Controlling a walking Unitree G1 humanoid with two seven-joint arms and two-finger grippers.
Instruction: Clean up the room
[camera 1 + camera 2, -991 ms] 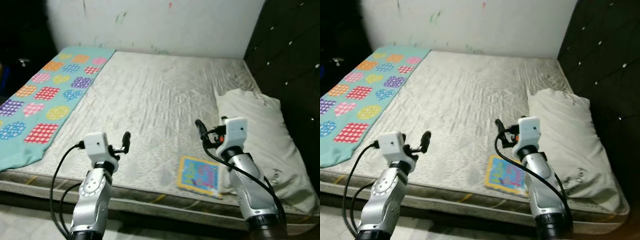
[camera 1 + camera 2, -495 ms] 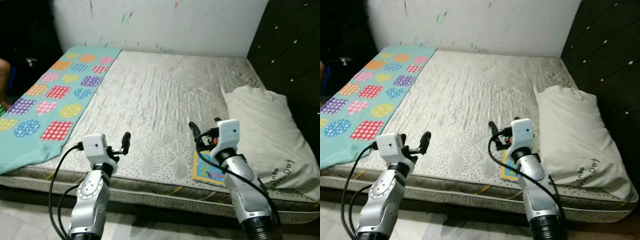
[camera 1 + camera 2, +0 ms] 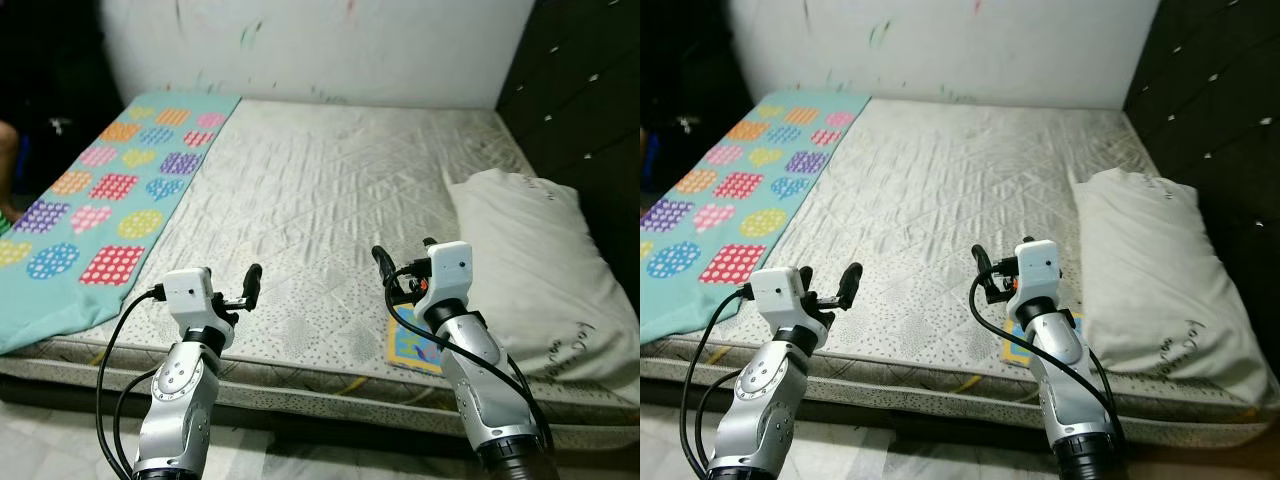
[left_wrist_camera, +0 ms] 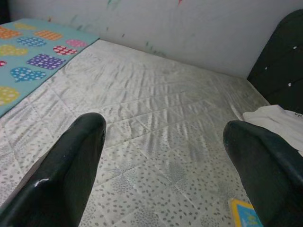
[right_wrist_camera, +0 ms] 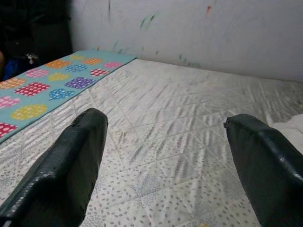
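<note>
Bare quilted mattress (image 3: 330,190) spans centre. Teal patterned blanket (image 3: 95,200) at 9 o'clock. White pillow (image 3: 540,270) at 3 o'clock, against the dark headboard (image 3: 590,110). Colourful book (image 3: 412,347) at 5 o'clock near the mattress edge, partly behind right gripper (image 3: 402,262). Left gripper (image 3: 250,283) at 7 o'clock.

Bare mattress (image 3: 320,190) middle; pillow (image 3: 535,265) blocks right

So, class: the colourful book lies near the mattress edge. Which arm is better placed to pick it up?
Probably the right. The right end effector hovers open well above the book, beside the pillow; the left end effector is further away across the mattress.
</note>
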